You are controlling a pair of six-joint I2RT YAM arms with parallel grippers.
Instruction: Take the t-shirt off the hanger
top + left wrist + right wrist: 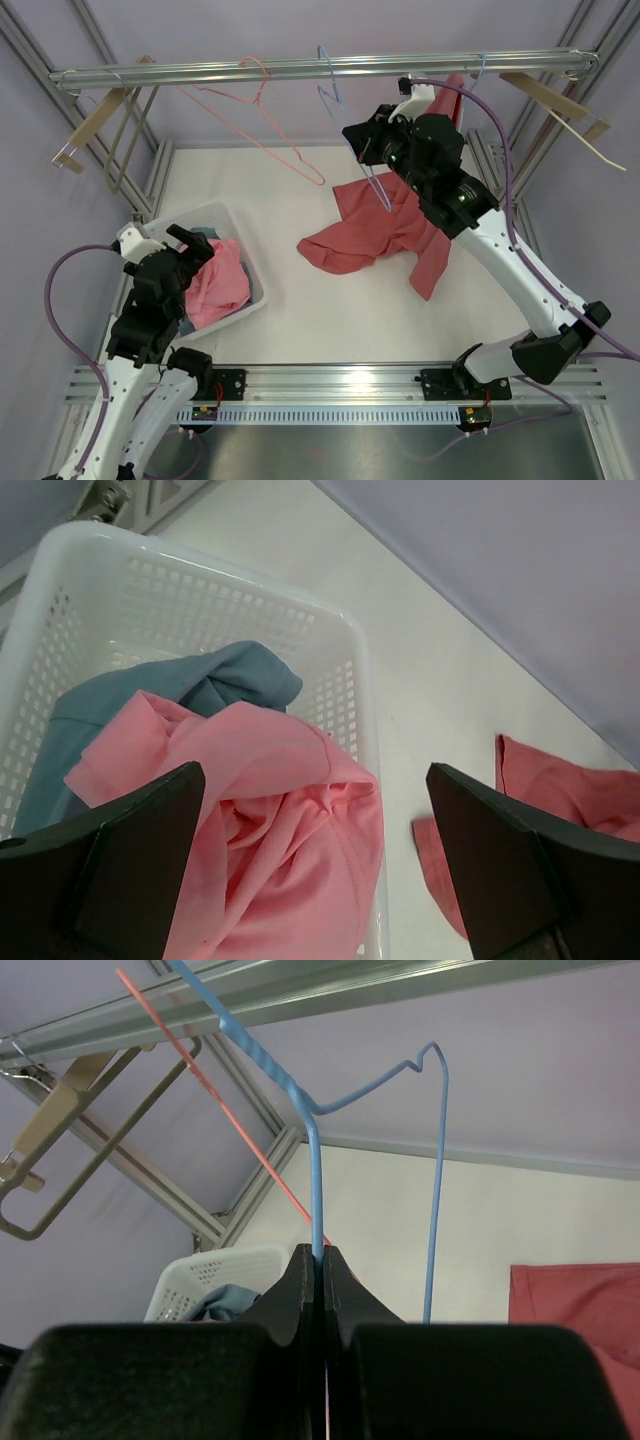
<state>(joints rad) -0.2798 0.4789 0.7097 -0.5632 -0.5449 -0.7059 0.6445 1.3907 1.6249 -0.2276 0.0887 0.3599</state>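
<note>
The red t-shirt (365, 235) lies crumpled on the white counter (330, 310), right of the middle, with one part trailing toward the near right. From above, the lower end of the blue wire hanger (381, 195) crosses the shirt's far edge; whether wire and cloth touch cannot be told. In the right wrist view the hanger's wire is bare, and the shirt shows only as a flat red patch at the lower right.

The right tool (320, 1255) is pinched tight on the blue hanger's wire just below its twisted neck, with no gap between its fingers. The hanger's hook reaches up to the metal rail (300, 70) across the far side. A pink wire hanger (265, 110) hangs from the same rail to the left. Wooden hangers (95, 120) hang at the rail's left and right ends. A bit of red cloth shows behind the right arm near the rail; what it belongs to is unclear.

At the near left a white perforated basket (200, 212) holds a pink garment (220, 285) and a blue-grey one (210, 680). The left tool (315, 770) hangs above the basket with its fingers spread wide, holding nothing.
</note>
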